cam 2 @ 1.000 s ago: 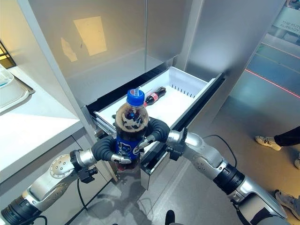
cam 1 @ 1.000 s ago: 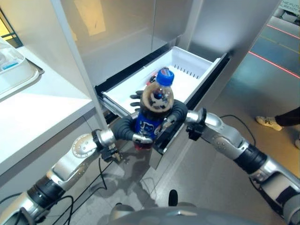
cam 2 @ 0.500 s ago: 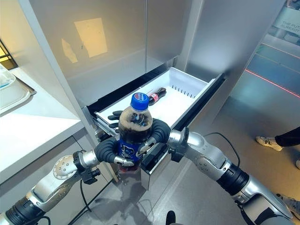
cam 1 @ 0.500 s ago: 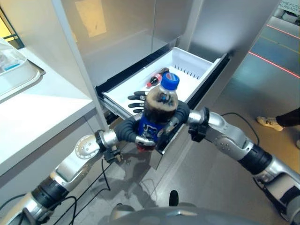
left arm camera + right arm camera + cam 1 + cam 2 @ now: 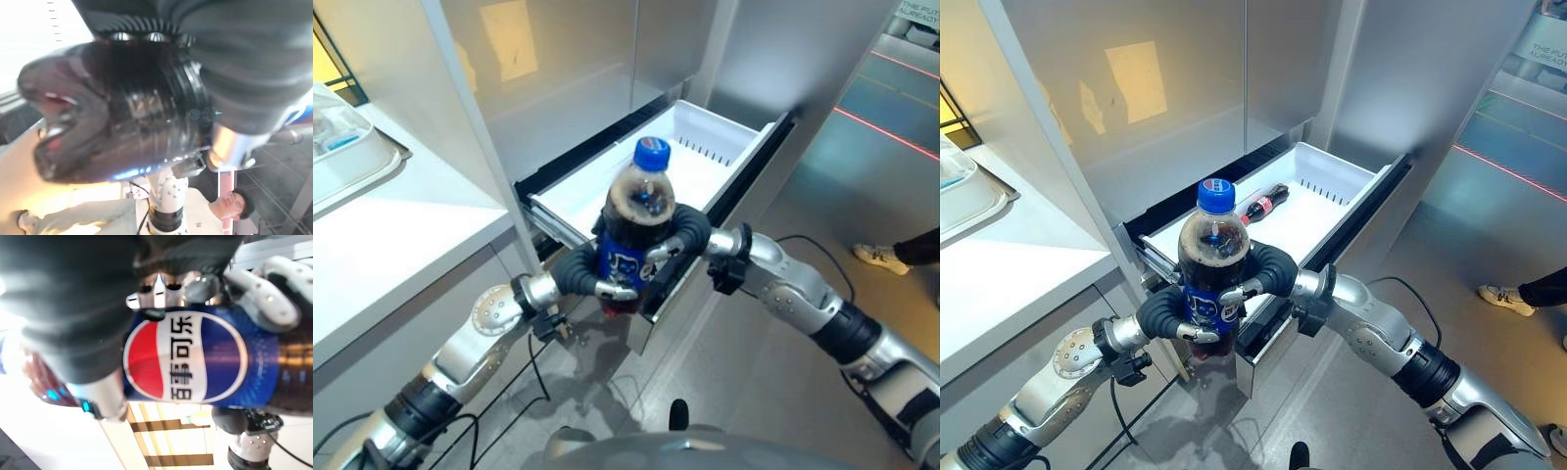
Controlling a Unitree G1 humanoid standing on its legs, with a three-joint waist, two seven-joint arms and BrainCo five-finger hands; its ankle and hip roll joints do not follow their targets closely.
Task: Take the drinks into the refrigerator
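A cola bottle (image 5: pixel 634 217) with a blue cap and blue label stands upright between my two hands, just above the front edge of the open white drawer (image 5: pixel 720 137) of the refrigerator. My left hand (image 5: pixel 579 274) wraps its lower part from the left, fingers curled onto the label. From the other side, my right hand (image 5: pixel 683 233) curls round it. The right wrist view has the label (image 5: pixel 195 357) under that hand's fingers (image 5: pixel 161 286). The left wrist view shows the bottle's dark base (image 5: pixel 117 112). A smaller red-capped cola bottle (image 5: pixel 1263 204) lies inside the drawer.
Steel refrigerator doors (image 5: pixel 578 69) rise behind the drawer. A white counter (image 5: pixel 401 235) with a clear tray (image 5: pixel 347 147) is at the left. A person's shoe (image 5: pixel 876 257) is on the grey floor at the right, and a person (image 5: pixel 230 208) appears in the left wrist view.
The bottle has risen slightly and stands straighter over the drawer front. The dark fingertips that stuck out behind it half a second ago are now out of sight.
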